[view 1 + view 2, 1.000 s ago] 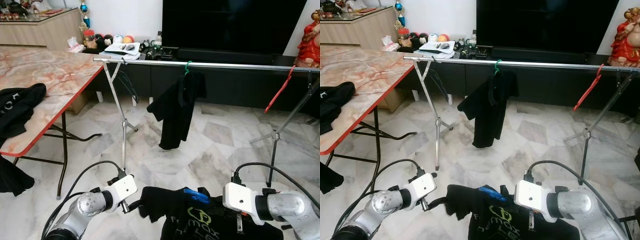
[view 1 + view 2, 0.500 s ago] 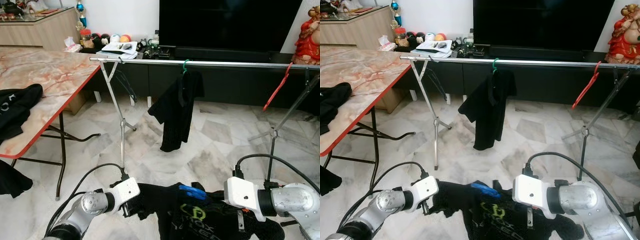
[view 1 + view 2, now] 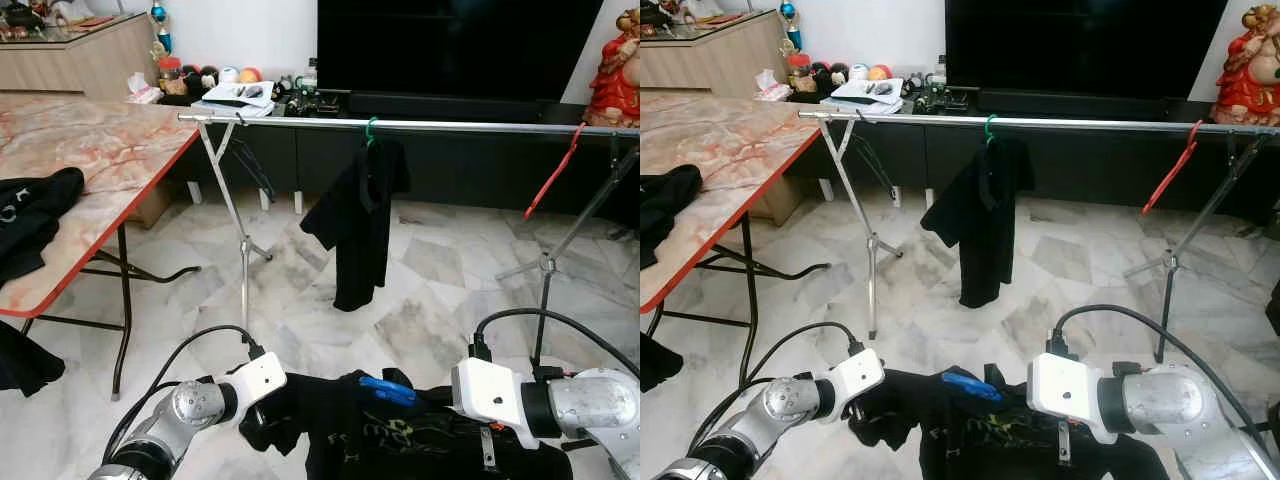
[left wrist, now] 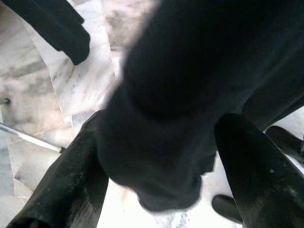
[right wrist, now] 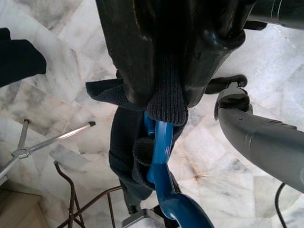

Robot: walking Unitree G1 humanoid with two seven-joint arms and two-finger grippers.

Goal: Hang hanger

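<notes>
R gripper [image 5: 164, 102] is clamped on the shirt [image 3: 420, 440] collar where the blue hanger [image 5: 159, 156] comes out; in the R wrist view the ribbed neck is pinched between both fingers w/ the hanger neck running out just past them. L gripper [image 4: 156, 156] has its fingers spread, a fold of the shirt's sleeve/shoulder lying between them; fabric touches the inner side of one finger but the jaws aren't closed on it. So the load hangs from the R side, L only steadies.

Head views: both arms low in front, shirt draped between them, hanger hook [image 3: 385, 390] poking up at the collar, between the two wrists. Ahead, well apart, the rail [image 3: 450, 126] runs across on a folding stand. One black shirt on a green hanger [image 3: 372, 130] sits mid-rail, a red hanger [image 3: 555, 172] hangs bare toward the R end. Table [image 3: 110, 150] w/ more black clothes is on the L.

Step in hand, as I judge it: carry to the rail, then hook on. To do it well: keep R pinch firm at the collar so the hanger can't slide out, lift hook clear above the rail before lowering, aim for the free gap betw. green and red hangers. L should hold the sleeve off the floor, not tug sideways.
</notes>
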